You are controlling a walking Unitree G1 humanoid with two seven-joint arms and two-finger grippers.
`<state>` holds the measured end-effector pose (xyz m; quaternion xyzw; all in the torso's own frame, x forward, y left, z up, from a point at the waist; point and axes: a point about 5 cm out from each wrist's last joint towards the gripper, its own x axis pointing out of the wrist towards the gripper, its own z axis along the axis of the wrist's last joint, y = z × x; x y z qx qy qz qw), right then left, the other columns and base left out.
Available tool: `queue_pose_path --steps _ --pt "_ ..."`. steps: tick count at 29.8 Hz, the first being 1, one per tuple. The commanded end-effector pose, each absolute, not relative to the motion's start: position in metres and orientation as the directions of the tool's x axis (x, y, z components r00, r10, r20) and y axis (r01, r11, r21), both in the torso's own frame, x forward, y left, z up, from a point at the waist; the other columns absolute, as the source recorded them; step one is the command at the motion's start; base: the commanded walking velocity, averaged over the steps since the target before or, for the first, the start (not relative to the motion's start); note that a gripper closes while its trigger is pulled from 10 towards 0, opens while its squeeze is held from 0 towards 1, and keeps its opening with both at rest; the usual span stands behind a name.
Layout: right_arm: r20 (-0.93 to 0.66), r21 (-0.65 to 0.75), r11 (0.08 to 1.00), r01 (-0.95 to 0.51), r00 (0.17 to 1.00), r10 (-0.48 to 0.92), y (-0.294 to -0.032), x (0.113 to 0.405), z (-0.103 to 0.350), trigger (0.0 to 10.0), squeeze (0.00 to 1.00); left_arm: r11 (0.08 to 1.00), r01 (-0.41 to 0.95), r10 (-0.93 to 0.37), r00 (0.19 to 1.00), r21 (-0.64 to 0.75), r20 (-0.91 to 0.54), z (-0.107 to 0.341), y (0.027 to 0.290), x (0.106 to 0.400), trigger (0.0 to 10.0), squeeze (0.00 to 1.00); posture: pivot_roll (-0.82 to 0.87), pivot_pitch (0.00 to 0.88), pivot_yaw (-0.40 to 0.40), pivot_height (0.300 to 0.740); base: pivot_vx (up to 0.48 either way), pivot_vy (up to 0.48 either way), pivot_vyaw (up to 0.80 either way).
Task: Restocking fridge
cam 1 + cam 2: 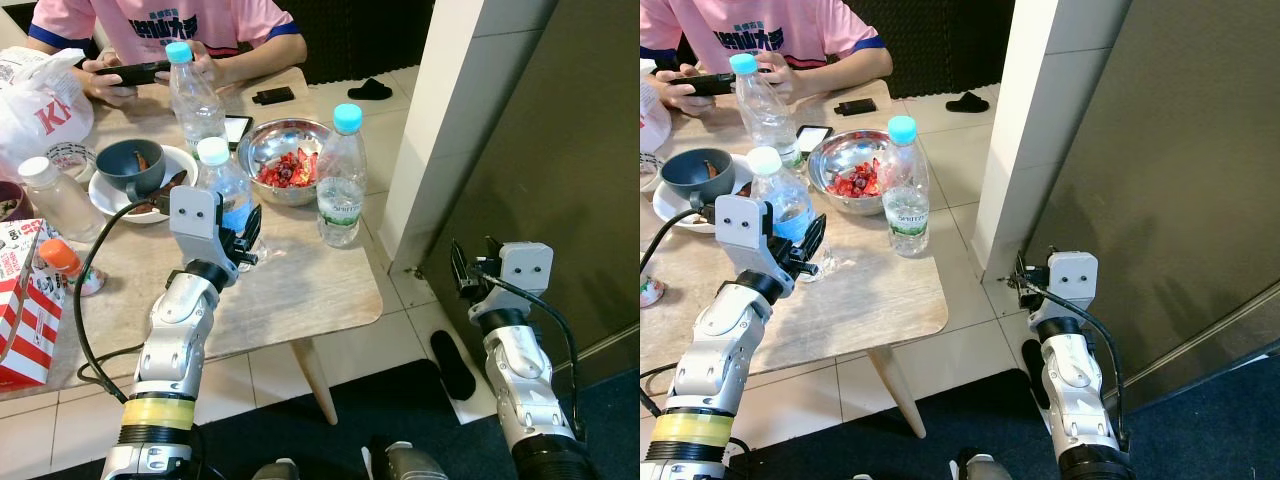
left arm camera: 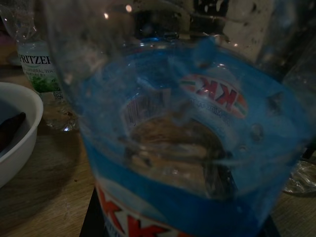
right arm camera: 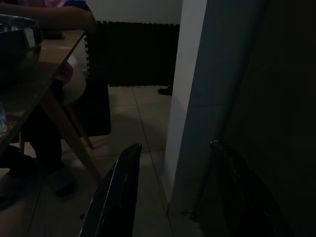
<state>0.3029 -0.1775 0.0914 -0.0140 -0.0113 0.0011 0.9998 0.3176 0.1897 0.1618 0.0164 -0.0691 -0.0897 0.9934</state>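
Note:
A clear water bottle (image 1: 228,192) with a white cap and a blue label stands on the wooden table (image 1: 300,290). My left gripper (image 1: 243,238) is low against the bottle, with a black finger (image 1: 252,226) on the bottle's right side. Up close in the left wrist view, the blue label (image 2: 197,148) fills most of the picture, and the gripper looks open beside the bottle. My right gripper (image 1: 468,266) hangs open and empty beside the table, close to a tall dark grey panel (image 1: 560,130) and a white pillar (image 1: 450,110). Its two fingers (image 3: 118,182) stand apart.
Two more bottles with blue caps (image 1: 341,180) (image 1: 195,95), a steel bowl of red food (image 1: 285,160) and a white dish holding a dark cup (image 1: 135,172) crowd the table. A person in pink (image 1: 160,30) sits opposite with a phone. A black slipper (image 1: 452,365) lies by the pillar.

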Motion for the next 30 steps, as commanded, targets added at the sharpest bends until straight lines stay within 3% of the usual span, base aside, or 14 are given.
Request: queue_pose_path --steps 1,2,3,7,8,9,20,30 --pt "0.007 -0.036 0.999 0.007 1.0 -0.007 -0.181 0.3 0.086 10.0 0.0 0.986 0.166 -0.168 0.981 0.032 0.1 0.155 0.189 0.314 10.0 0.09 0.0 0.158 -0.025 0.74 0.0 0.0 0.0" --pt "0.008 -0.035 0.999 0.007 1.0 -0.007 -0.181 0.3 0.086 10.0 0.0 0.986 0.164 -0.167 0.981 0.033 0.095 0.154 0.189 0.313 10.0 0.48 0.0 0.158 -0.025 0.74 0.0 0.0 0.0" --pt "0.008 -0.034 0.999 0.007 1.0 -0.006 -0.18 0.301 0.086 10.0 0.0 0.986 0.16 -0.163 0.983 0.036 0.09 0.154 0.19 0.312 10.0 1.0 0.0 0.164 -0.025 0.74 0.0 0.0 0.0" --pt "0.004 -0.03 1.0 0.002 1.0 -0.002 -0.178 0.3 0.085 10.0 0.0 0.988 0.153 -0.155 0.986 0.036 0.063 0.15 0.193 0.308 10.0 1.0 0.01 0.166 -0.022 0.74 0.0 0.0 0.0" --pt "0.003 -0.03 1.0 0.001 1.0 -0.001 -0.177 0.301 0.085 10.0 0.0 0.987 0.154 -0.156 0.986 0.035 0.056 0.149 0.193 0.308 10.0 0.66 0.01 0.171 -0.024 0.74 0.0 0.0 0.0" --pt "0.002 -0.03 1.0 0.0 1.0 0.0 -0.177 0.301 0.085 10.0 0.0 0.987 0.158 -0.16 0.986 0.032 0.053 0.149 0.193 0.307 10.0 0.0 0.01 0.171 -0.024 0.74 0.0 0.0 0.0" --pt "0.001 -0.029 1.0 0.004 1.0 -0.004 -0.178 0.299 0.084 10.0 0.0 0.975 0.218 -0.214 0.972 -0.034 0.096 0.162 0.191 0.308 10.0 0.0 0.01 0.166 -0.025 0.74 0.0 0.0 0.0" --pt "-0.001 -0.031 1.0 0.0 1.0 0.0 -0.177 0.298 0.083 10.0 0.0 0.975 0.218 -0.222 0.971 0.05 0.094 0.165 0.197 0.306 10.0 0.0 0.01 0.151 -0.022 0.74 0.0 0.0 0.0"
